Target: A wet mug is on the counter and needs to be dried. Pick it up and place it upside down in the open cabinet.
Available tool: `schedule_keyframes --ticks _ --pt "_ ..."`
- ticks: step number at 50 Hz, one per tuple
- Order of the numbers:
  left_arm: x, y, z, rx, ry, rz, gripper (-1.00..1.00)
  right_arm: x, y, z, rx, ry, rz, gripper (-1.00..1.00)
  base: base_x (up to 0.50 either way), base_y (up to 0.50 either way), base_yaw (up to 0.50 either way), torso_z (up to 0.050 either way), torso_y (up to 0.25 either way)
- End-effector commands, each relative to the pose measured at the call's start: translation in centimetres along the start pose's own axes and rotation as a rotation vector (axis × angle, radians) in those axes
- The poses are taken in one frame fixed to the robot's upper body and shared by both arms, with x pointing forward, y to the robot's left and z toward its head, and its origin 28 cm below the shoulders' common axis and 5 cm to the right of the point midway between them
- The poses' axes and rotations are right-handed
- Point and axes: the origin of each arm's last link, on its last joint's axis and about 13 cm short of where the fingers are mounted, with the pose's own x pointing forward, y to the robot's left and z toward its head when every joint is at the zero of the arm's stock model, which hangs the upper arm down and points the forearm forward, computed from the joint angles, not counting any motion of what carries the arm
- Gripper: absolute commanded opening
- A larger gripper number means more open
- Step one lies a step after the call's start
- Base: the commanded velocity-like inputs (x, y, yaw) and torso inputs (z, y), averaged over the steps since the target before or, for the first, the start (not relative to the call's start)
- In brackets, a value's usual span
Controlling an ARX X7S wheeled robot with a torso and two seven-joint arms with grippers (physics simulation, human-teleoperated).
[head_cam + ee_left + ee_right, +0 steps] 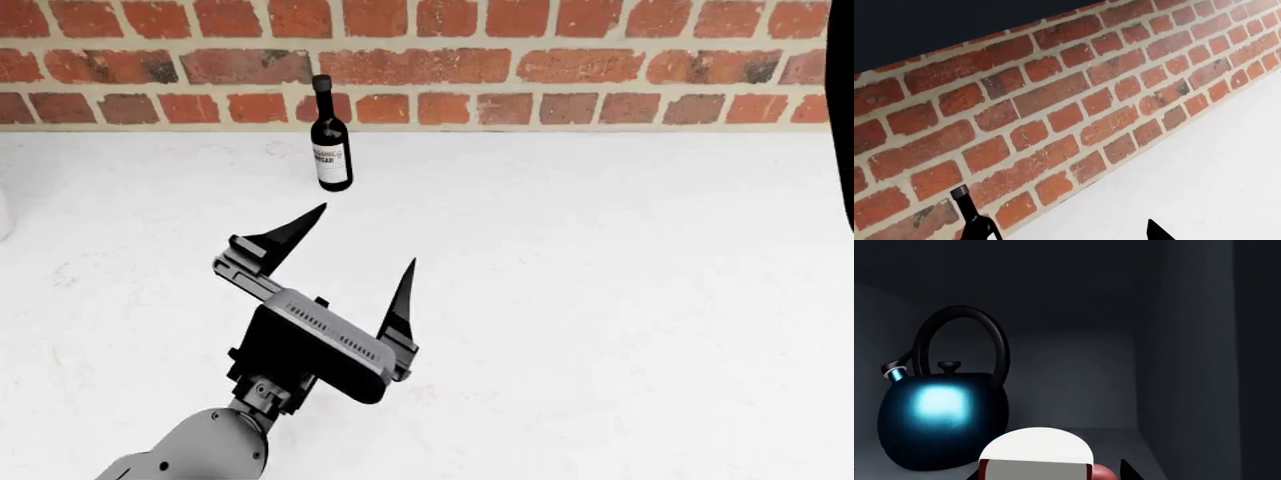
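I see a wide, plain white tabletop (641,300) with a faint speckle, running back to a red brick wall (561,60). A dark glass wine bottle with a white label (331,140) stands upright on it near that wall. In the right wrist view, a dark cabinet shelf (1074,390) carries a glossy dark-blue kettle with a black loop handle (944,410).

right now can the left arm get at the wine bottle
Probably yes. The left gripper hangs open over bare counter, and the wine bottle stands upright ahead of it by the brick wall, with nothing between them.
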Motion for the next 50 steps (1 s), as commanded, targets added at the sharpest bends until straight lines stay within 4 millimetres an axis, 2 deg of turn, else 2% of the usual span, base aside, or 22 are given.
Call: schedule_keyframes --ticks 1,21,22,41,50 --pt "0.0 0.0 -0.2 0.001 0.003 0.003 1.0 0.2 -0.6 -1.3 -0.004 0.03 -0.018 -1.0 0.0 0.0 0.0 0.0 0.0" --pt "0.0 0.2 -0.2 0.004 0.003 0.009 1.0 0.3 -1.4 -2.5 0.009 0.064 -0.055 -1.0 0.0 0.0 0.0 0.0 0.0" --pt "0.0 0.2 -0.2 0.004 0.004 0.009 1.0 0.2 -1.5 -2.5 0.009 0.065 -0.057 1.0 0.0 0.0 0.0 0.0 0.0" --pt "0.0 0.4 -0.9 0.006 0.016 0.022 1.0 0.2 -1.3 -2.4 -0.012 0.081 -0.044 1.0 0.0 0.0 0.0 0.0 -0.003" --pt "0.1 0.5 -1.0 0.004 0.021 0.027 1.0 0.1 -0.9 -1.6 -0.076 0.066 -0.031 1.0 0.0 0.0 0.0 0.0 -0.002"
